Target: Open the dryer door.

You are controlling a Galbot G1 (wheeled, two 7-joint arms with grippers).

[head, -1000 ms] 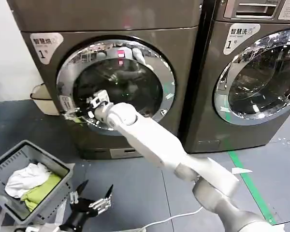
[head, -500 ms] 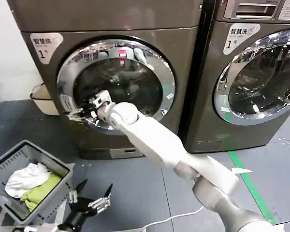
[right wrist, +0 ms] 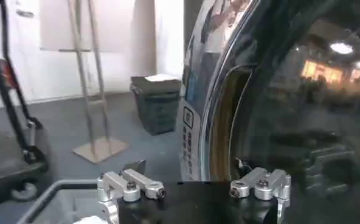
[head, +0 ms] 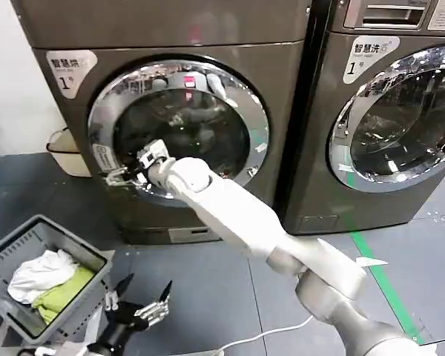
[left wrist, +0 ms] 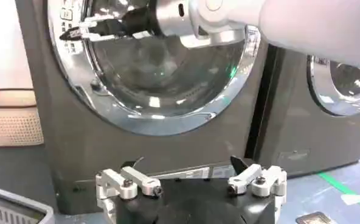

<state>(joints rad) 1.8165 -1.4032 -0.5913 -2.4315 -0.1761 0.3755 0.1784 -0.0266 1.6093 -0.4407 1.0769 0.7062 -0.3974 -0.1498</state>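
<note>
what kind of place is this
Likely a laundry room or laundromat: two large front-loading machines stand side by side, the dryer door beside a second round door, each labelled with a number 1, and a grey laundry basket of clothes on the floor.

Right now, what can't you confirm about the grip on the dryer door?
- Right gripper contact: in the head view its fingers are too small at the dryer door rim to show whether they've hooked the edge.
- Door latch: dark glass hides it.
- Left gripper hangs low and open.
</note>
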